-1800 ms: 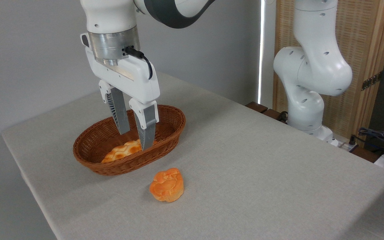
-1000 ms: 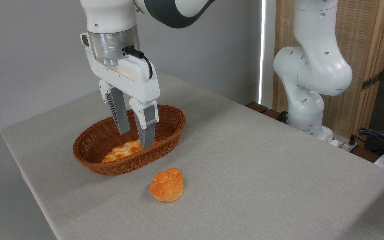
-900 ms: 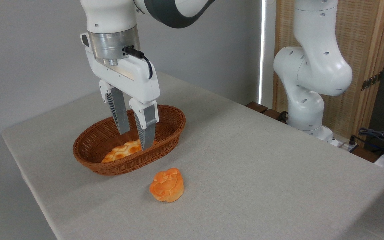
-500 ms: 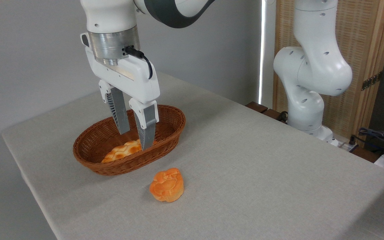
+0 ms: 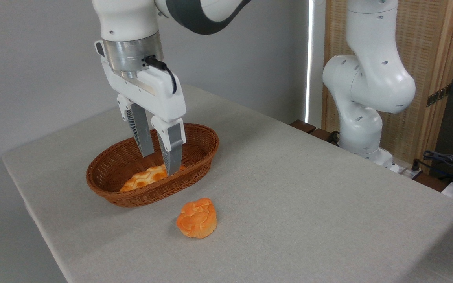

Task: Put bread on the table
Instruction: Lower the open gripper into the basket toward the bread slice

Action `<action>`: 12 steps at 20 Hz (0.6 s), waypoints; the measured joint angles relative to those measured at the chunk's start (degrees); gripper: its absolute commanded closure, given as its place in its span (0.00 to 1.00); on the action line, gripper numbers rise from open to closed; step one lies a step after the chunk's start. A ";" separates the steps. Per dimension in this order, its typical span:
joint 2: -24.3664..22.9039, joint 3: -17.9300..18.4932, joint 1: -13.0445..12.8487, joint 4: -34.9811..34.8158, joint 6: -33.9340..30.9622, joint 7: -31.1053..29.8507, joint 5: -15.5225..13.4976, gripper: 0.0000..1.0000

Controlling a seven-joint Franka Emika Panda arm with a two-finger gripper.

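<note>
The bread (image 5: 144, 177), a golden braided loaf, lies in the brown wicker basket (image 5: 108, 192) on the left part of the cloth-covered table (image 5: 289, 188). My gripper (image 5: 160, 164) is above the basket with its grey fingers (image 5: 171, 151) apart. The front finger hides part of the loaf. Whether the pads touch the bread I cannot tell. The loaf rests on the basket floor.
A round orange bun (image 5: 197, 218) sits on the cloth just in front of the basket. The arm's white base (image 5: 362, 129) stands at the table's far right edge, with cables (image 5: 446, 161) beyond it. A wall lies behind the table.
The gripper has barely shifted, with no change in height; its finger gap looks the same. The bread, basket and bun have not moved.
</note>
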 measured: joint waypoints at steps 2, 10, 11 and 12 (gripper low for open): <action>0.89 -1.87 -0.09 -0.16 -0.04 0.00 0.00 0.00; 4.50 -9.07 -0.55 -1.55 1.25 -0.12 -0.06 0.00; 4.69 -9.29 -0.59 -1.64 1.27 -0.12 -0.24 0.00; 5.05 -9.66 -0.63 -1.74 1.30 -0.12 -0.91 0.00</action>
